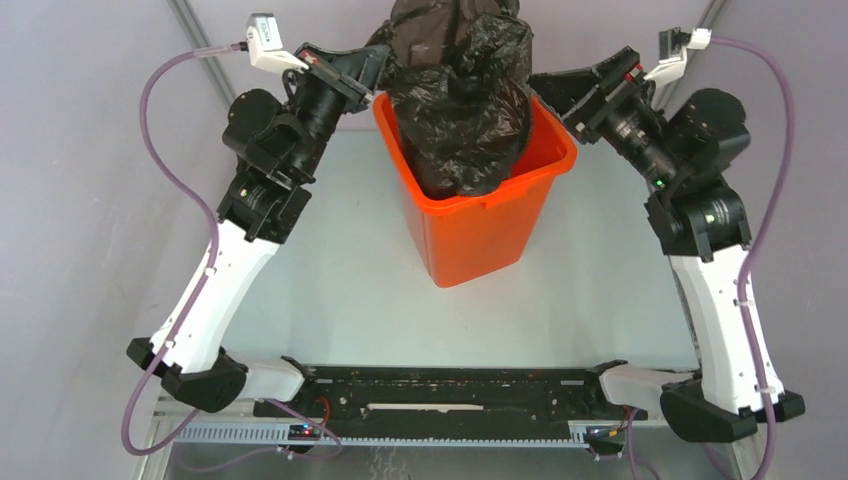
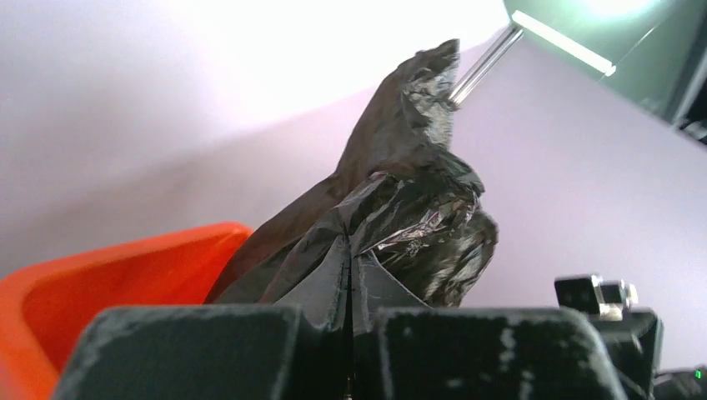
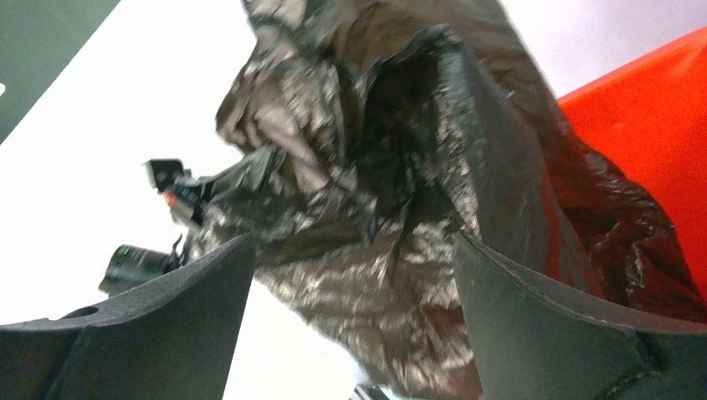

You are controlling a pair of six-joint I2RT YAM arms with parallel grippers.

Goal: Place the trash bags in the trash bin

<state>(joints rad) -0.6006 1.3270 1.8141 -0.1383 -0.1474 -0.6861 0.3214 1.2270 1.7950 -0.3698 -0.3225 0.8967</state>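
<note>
the job is partway done, by my reckoning. the trash bag (image 1: 460, 100) has its lower part down inside the trash bin (image 1: 470, 240), which stands upright in the middle of the surface (image 1: 330, 270). a big crumpled heap of black film rises well above the orange rim, though, so it is not in yet. my left gripper (image 2: 350, 312) is at the bin's far left corner, its fingers pressed together with a thin fold of the bag pinched between them, and the film fans up and away from that pinch. my right gripper (image 3: 352, 242) is at the far right corner with its fingers spread wide. the glossy bunch fills the view in front of them, but i cannot tell whether either finger touches it, and nothing is clamped there. what is left, as i judge it, is to get the upper heap below the rim. that means pushing or lowering the bunch into the mouth, then letting go of the fold on the left so it drops inside rather than draping over the edge. how deep the bottom of the bag reaches in the bin is hidden from me. the film looks light and springy, so i expect it may puff back up once released and need a press from above.
</note>
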